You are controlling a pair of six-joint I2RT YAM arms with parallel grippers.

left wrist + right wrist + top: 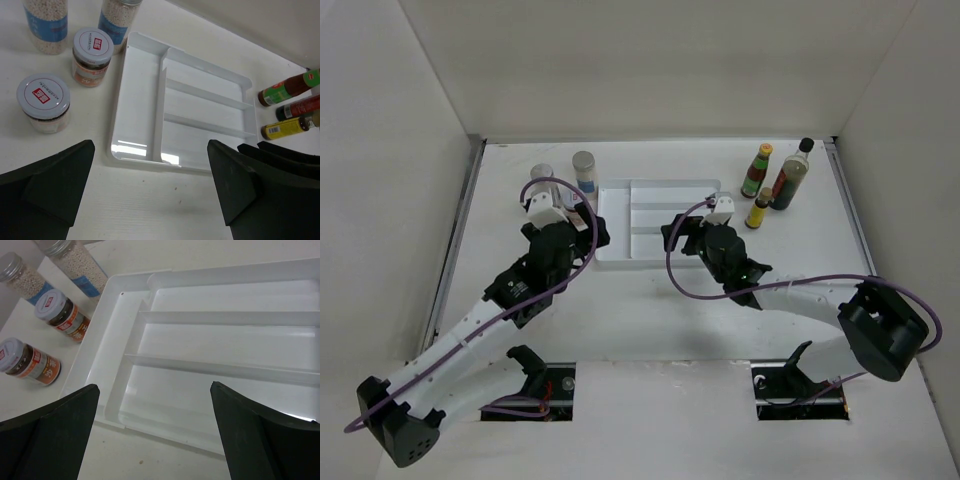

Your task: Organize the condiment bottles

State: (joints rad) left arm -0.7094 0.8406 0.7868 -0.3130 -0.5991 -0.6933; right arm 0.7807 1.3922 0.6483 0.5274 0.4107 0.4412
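left tool spread, tray left edge | right tool spread, tray right edge

A white divided tray lies flat on the white table, between the left claw and the right claw. Seen from the left claw, the tray is directly ahead: one long compartment on its left side and three shorter ones across on the right, all bare. From the right claw the tray is just ahead and below. Plain white walls stand far beyond both claws.
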